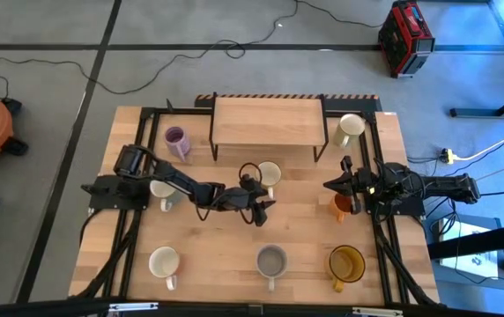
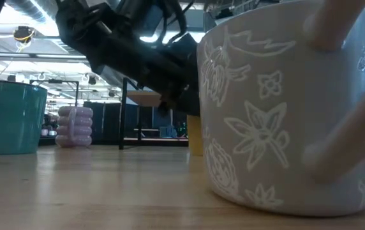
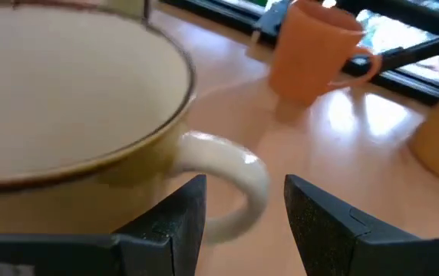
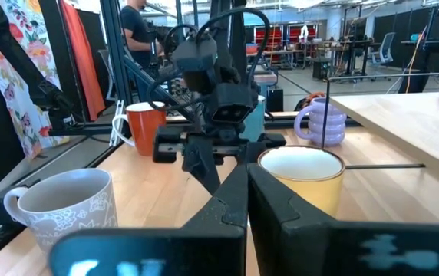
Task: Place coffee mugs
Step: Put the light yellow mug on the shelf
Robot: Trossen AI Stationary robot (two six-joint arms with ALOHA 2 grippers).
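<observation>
Nearest your low camera sits the grey mug with the white flower pattern [image 2: 284, 108], filling most of that view, its handle turned toward the lens.

Your left gripper [image 3: 242, 207] has its fingers spread, one on each side of the white handle of the cream mug with the yellow outside [image 3: 81, 107] — the handle lies in the gap, and you cannot tell whether either finger touches it. That mug stands upright at mid-table, just in front of the raised wooden shelf [image 1: 267, 121]; from above it shows at [image 1: 270, 173], with the left gripper [image 1: 258, 202] just beside it.

Your right gripper [image 4: 246, 180] has its fingers pressed together with nothing between them — it waits at the table's right edge [image 1: 338, 183], beside the orange mug [image 1: 344, 207].

Around them you have the lilac ribbed mug [image 1: 175, 139] left of the shelf, a cream mug [image 1: 350, 128] right of it, a teal mug [image 1: 162, 191] under the left arm, and along the near edge an orange-red mug [image 1: 164, 262], the grey one in the middle, and the amber-yellow mug [image 1: 346, 263].
</observation>
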